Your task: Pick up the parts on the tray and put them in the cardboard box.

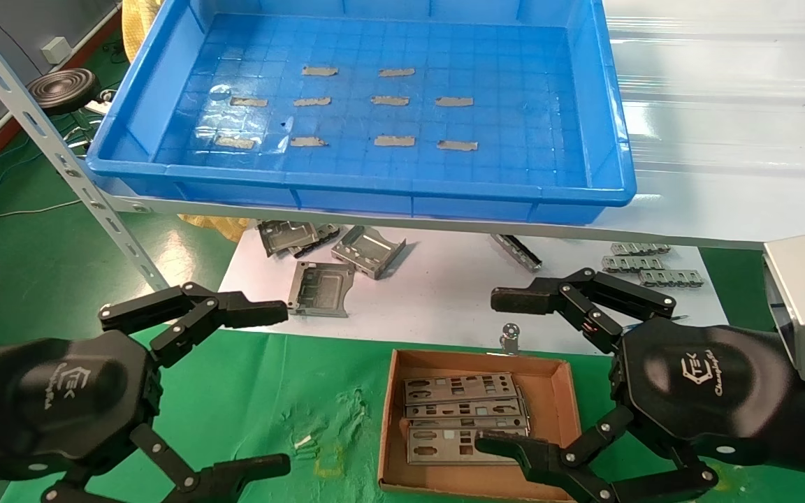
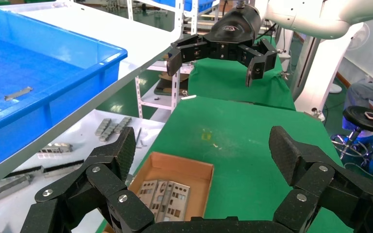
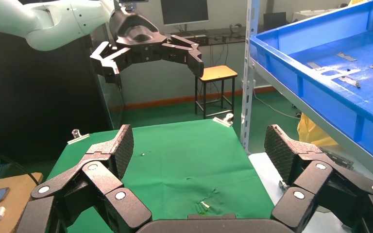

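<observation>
Parts [image 1: 464, 418] lie flat in the cardboard box [image 1: 560, 398], long sides across. The tray [image 1: 374, 188] holds none, only tape. The right hand [image 1: 507, 370] is nearer, wide open just beside them. The left hand [image 1: 273, 388], also wide, is farther.

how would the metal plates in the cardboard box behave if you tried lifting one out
The plates look thin and punched with cutouts, so probably light and slightly bendy. They lie flat and overlapping in the cardboard box, so getting under an edge is likely hard, and one may slide on another.
</observation>
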`<state>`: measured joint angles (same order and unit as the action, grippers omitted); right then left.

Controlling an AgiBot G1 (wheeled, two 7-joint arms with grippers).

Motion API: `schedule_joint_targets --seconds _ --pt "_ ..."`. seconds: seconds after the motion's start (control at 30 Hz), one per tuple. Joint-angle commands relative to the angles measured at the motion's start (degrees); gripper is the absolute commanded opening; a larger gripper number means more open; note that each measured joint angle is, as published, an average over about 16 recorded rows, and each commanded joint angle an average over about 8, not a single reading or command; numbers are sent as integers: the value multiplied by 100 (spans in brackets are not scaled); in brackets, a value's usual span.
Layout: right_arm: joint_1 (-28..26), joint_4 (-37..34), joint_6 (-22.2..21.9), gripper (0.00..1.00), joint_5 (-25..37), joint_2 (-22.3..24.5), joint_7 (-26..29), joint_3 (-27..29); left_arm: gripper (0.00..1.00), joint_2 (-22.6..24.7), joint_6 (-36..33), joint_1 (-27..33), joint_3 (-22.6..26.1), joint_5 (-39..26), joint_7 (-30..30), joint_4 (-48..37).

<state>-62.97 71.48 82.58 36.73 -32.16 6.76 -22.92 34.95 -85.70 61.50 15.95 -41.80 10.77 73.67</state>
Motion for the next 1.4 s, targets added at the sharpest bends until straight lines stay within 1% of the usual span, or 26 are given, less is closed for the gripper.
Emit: schedule_joint_targets --seconds 0.03,1.4 --pt "0 0 0 100 0 0 0 0 100 2 1 1 2 -1 -1 -3" --pt "0 0 0 100 0 0 0 0 100 11 3 8 11 -7 -6 -17"
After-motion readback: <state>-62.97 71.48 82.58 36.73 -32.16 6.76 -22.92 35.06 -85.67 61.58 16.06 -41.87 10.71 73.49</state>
